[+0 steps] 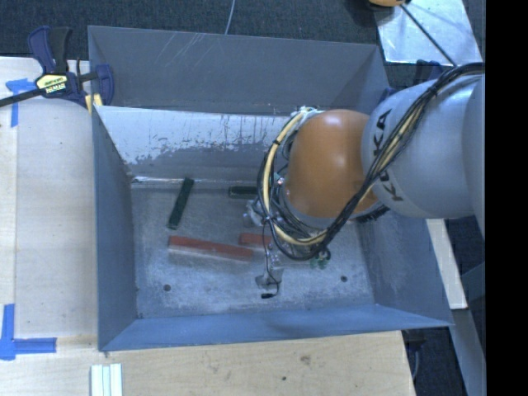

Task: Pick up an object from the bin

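The gripper [268,285] sits low, just right of a long red stick [210,249] on the bin [115,221] floor. I cannot tell how its jaws stand. The stick looks stiff and light; pinch across its thin middle.

a dark, speckled floor [148,2] runs across the top, with a thin light cable [234,2] trailing down it. a shiny grey metal sheet [412,40] lies at upper right.

Matt scuffed grey metal bin [115,221]; glossy orange cover [326,163].
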